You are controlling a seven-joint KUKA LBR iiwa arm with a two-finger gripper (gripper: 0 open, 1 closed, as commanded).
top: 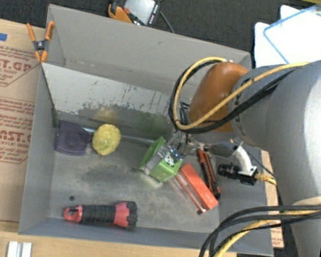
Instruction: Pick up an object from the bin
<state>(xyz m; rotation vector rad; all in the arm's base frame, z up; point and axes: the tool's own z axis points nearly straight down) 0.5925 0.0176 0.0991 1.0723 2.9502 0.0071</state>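
Observation:
My gripper (174, 153) is low in the middle of the bin, right on top of a green and clear block-shaped thing (158, 162) that lies tilted on the floor. Its fingertips touch the upper right side of that green thing. An orange flat box-like thing (198, 188) lies just to the right of it, with a small red-handled tool (208, 169) beside that.
A yellow rough ball (106, 139) and a purple cup-like thing (72, 139) lie at the left by the back wall. A red and black torch (101, 213) lies near the front wall. The arm with its orange cover and yellow cables spans the right side.

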